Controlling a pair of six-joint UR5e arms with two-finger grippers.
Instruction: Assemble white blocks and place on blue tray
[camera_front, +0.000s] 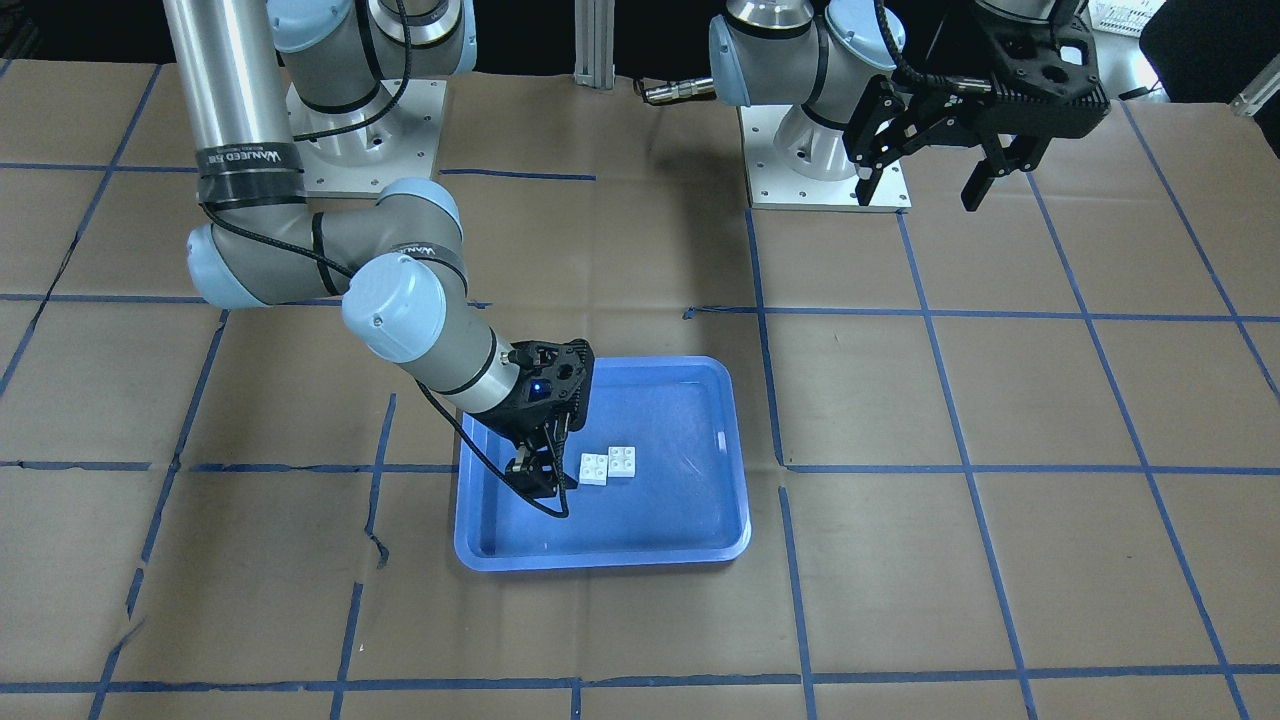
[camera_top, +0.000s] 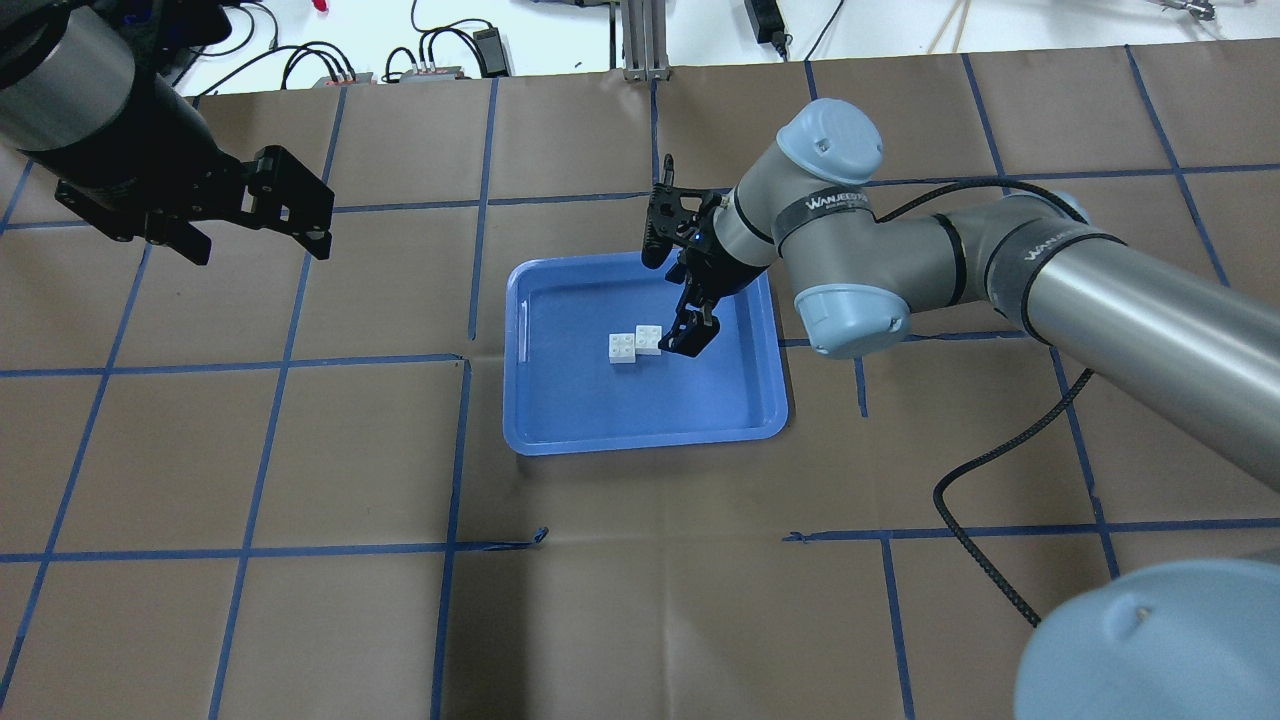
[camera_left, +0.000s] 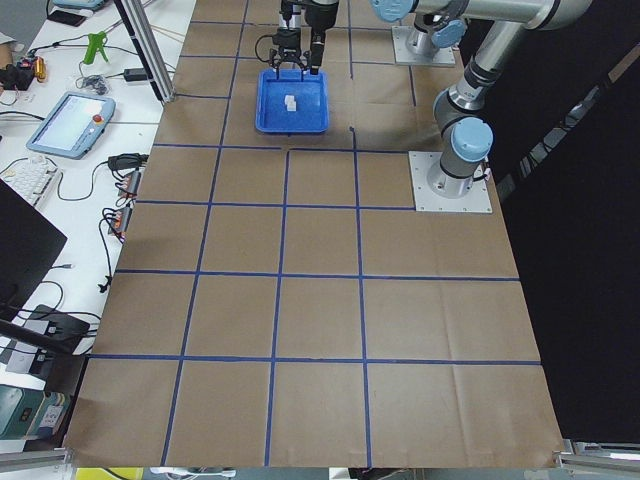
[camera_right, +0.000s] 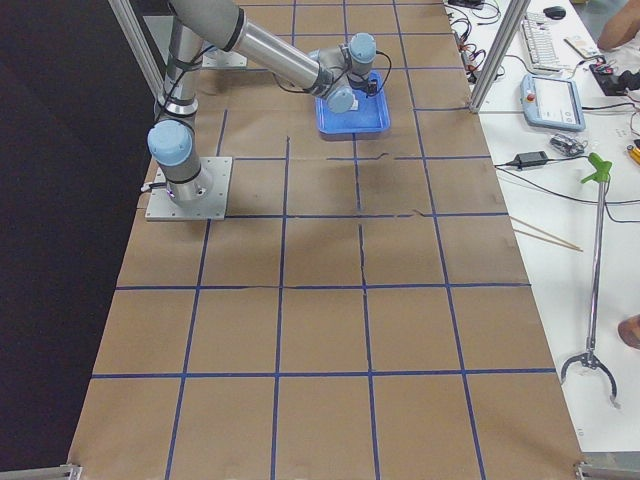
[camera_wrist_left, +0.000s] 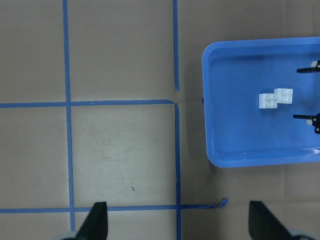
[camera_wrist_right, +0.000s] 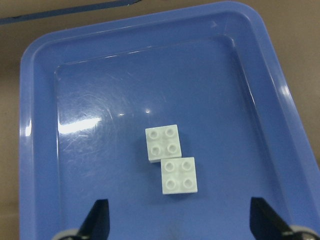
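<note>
A robotics lab: taped-grid table (camera_left: 320, 330), teach pendant (camera_left: 70, 122) alongside (cables (camera_top: 320, 55) too).

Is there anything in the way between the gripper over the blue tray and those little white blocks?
Nothing visible. The right gripper hangs open beside the white blocks, which lie in the blue tray; only bare tray floor shows between them.

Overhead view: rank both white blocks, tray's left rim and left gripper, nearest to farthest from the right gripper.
1. Right block, just left of the right gripper.
2. Left block, touching the first.
3. Tray's left rim, further left.
4. Left gripper, far left, off the tray.
</note>
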